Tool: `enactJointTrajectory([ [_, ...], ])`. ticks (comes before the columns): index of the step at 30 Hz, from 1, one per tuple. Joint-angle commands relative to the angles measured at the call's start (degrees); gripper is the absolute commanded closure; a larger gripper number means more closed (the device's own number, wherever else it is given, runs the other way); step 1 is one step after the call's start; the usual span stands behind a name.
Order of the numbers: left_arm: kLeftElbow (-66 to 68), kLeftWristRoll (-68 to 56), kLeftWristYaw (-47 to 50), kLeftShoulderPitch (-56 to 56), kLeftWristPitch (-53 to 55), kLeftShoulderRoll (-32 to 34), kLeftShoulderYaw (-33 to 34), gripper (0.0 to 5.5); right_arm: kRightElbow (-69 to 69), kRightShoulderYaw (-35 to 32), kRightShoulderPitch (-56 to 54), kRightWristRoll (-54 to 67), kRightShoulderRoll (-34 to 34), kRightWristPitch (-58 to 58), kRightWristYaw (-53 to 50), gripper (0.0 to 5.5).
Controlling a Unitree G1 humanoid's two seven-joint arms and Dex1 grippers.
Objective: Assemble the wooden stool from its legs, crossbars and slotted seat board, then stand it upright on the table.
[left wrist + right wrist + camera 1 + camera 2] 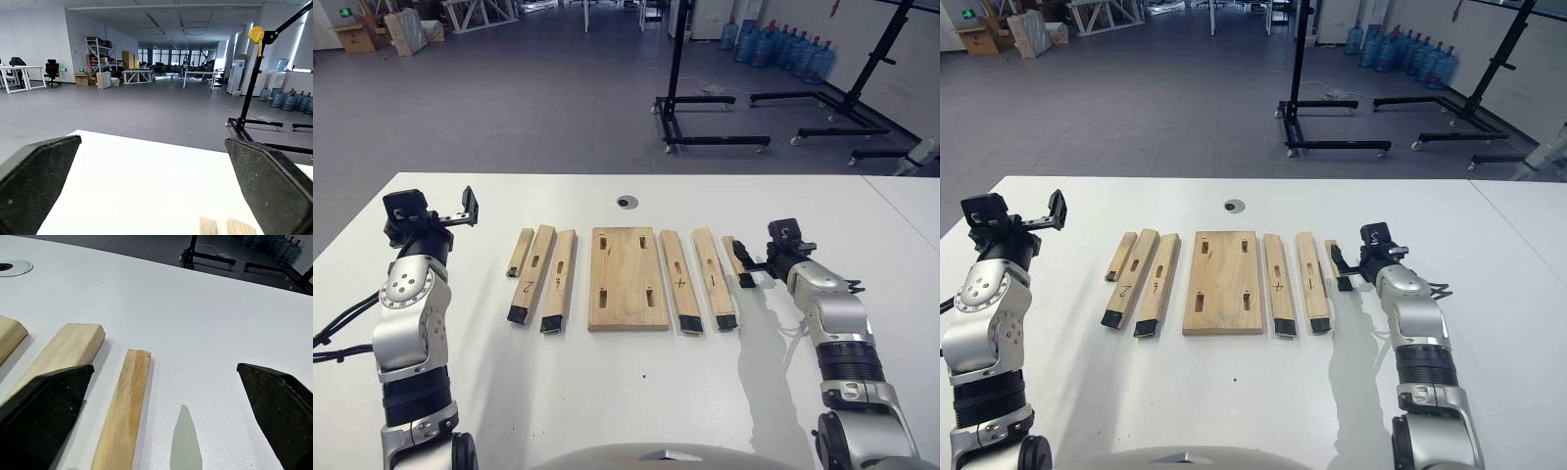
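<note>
Here the right gripper (165,372) hangs low over the table (636,392) with its two dark pads spread wide and nothing between them but the near end of the short crossbar (124,406), the outermost piece on the robot's right. The crossbar lies flat in the gap, closer to one pad than the other, and that same pad sits just beside the neighbouring leg (63,352).

That offset looks like the main hazard. If the pads close as they stand, the nearer one would likely meet the wood first and shove the crossbar sideways rather than pinch it. It could also catch the leg and drag both pieces askew. The crossbar is thin and flat on the surface, so a descent that stops too high would probably give a shallow hold that slips. One that goes too low may jam the fingertips on the table.

Further out, the other legs flank the slotted seat board (626,279) in a tidy row, so a knocked leg could disturb the layout. The left gripper (460,211) is raised at the far left edge, jaws apart and empty, well away from the parts and in no place to steady anything.
</note>
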Motion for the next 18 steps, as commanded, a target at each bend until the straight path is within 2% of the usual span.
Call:
enactJointTrajectory([
  [1,0.4,0.1,-0.1,-0.9,-0.3,0.1,-0.5,0.11,0.3,1.1,0.1,-0.5,0.4,1.7,0.5,0.10],
  [14,0.3,0.2,0.1,-1.0,-0.5,0.1,-1.3,0.11,-1.9,0.4,-0.3,0.3,0.5,1.8,0.0,0.10],
  [18,0.0,-0.1,0.3,-0.5,-0.3,-0.6,-1.8,0.11,-7.1,-3.3,-1.9,4.9,2.3,-0.9,0.7,0.10],
])
